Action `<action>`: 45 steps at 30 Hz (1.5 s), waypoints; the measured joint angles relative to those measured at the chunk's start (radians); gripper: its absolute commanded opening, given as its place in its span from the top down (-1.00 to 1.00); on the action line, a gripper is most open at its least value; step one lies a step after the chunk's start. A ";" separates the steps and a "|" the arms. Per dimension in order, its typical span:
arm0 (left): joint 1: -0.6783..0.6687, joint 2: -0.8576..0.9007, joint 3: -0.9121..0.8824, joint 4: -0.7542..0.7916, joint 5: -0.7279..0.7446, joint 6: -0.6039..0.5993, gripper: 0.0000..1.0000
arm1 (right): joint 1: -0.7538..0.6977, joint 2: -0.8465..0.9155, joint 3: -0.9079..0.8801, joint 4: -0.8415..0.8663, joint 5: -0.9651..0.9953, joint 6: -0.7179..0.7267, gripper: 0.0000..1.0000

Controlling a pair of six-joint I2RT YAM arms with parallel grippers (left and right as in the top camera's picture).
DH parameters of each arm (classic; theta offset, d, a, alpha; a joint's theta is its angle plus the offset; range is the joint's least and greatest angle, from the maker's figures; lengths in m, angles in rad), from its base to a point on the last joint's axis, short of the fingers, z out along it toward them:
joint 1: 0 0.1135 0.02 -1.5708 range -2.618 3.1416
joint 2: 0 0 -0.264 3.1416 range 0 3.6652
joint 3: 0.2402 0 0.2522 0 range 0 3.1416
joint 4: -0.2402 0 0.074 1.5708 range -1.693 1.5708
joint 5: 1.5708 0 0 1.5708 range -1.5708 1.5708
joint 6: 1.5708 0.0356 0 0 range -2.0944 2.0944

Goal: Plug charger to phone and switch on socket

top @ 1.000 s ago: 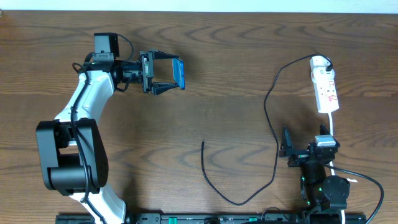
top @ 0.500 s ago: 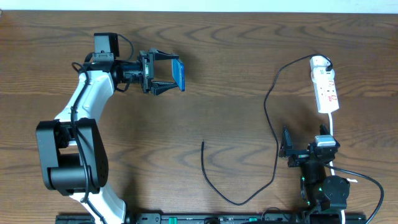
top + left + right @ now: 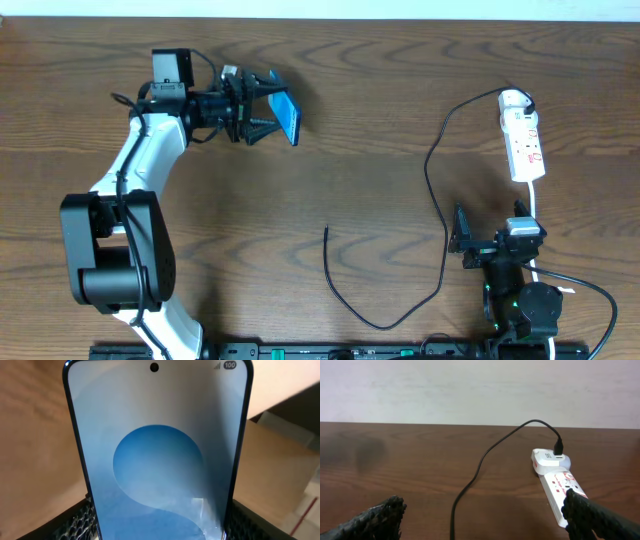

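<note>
My left gripper (image 3: 262, 106) is shut on the phone (image 3: 287, 116) and holds it tilted above the table at the back left. The phone's blue screen fills the left wrist view (image 3: 157, 450), clamped between both fingers. The charger, a thin black cable (image 3: 437, 200), runs from the socket (image 3: 523, 140) at the right down and round to its free plug end (image 3: 326, 231) lying on the table mid-front. In the right wrist view the cable (image 3: 480, 467) leads to the socket (image 3: 555, 477). My right gripper (image 3: 460, 243) is open and empty near the front right.
The socket's white cord (image 3: 534, 205) runs toward the right arm base. The wooden table (image 3: 360, 130) lies bare between the phone and the cable. A pale wall stands behind the table's far edge (image 3: 470, 390).
My left gripper has rotated at the wrist, tilting the phone and lowering it slightly. The right arm and the cable have not moved.
</note>
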 measured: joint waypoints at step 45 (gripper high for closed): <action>-0.150 0.000 0.000 0.290 -0.365 -0.187 0.85 | 0.000 0.034 0.050 0.034 -0.204 0.372 -0.98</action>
